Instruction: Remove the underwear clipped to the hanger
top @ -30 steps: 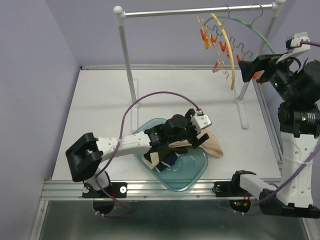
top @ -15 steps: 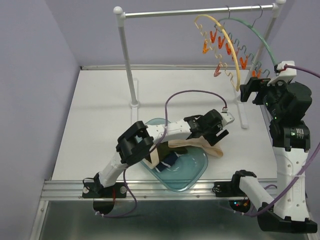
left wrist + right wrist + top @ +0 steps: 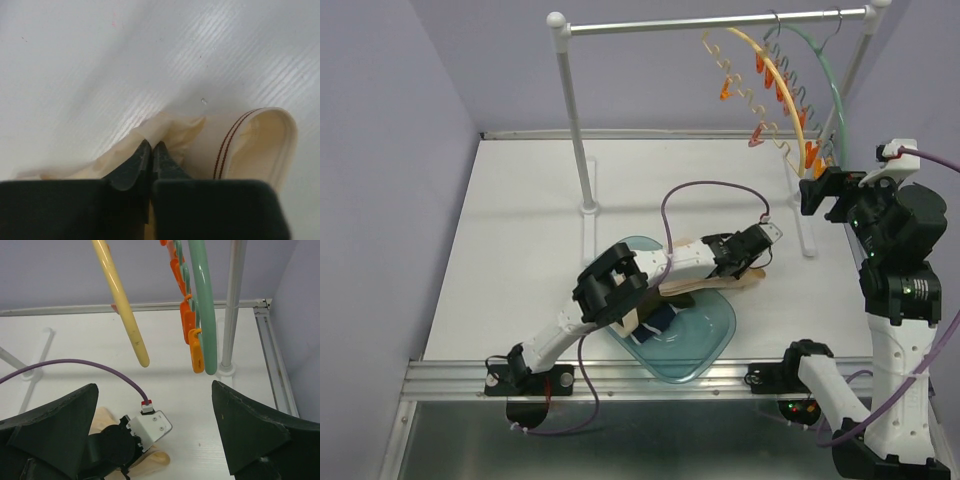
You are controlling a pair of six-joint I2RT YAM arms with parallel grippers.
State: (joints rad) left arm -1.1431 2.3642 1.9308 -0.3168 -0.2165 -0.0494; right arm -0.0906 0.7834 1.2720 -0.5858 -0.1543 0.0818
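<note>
The pale beige underwear (image 3: 745, 279) lies over the right rim of the blue-green tray (image 3: 705, 350) and onto the table. My left gripper (image 3: 756, 262) is shut on a fold of that beige underwear (image 3: 190, 135), its jaws pinched together on the cloth. The waistband with two red lines (image 3: 260, 140) lies to the right. A navy brief (image 3: 658, 322) lies in the tray. My right gripper (image 3: 825, 192) hangs open and empty just below the hangers. In its own view, this gripper (image 3: 154, 386) looks down on the left gripper's wrist and the beige underwear (image 3: 157, 459).
A yellow hanger (image 3: 775, 75) and a green hanger (image 3: 825, 70) with orange clips (image 3: 192, 340) hang from the white rack (image 3: 570, 110) at the back right. The rack's right post (image 3: 232, 300) stands close to my right arm. A purple cable (image 3: 710, 186) arches over the table.
My left arm came down to the beige underwear's end and shut on it. The right gripper dropped away from the hangers, which swung.
</note>
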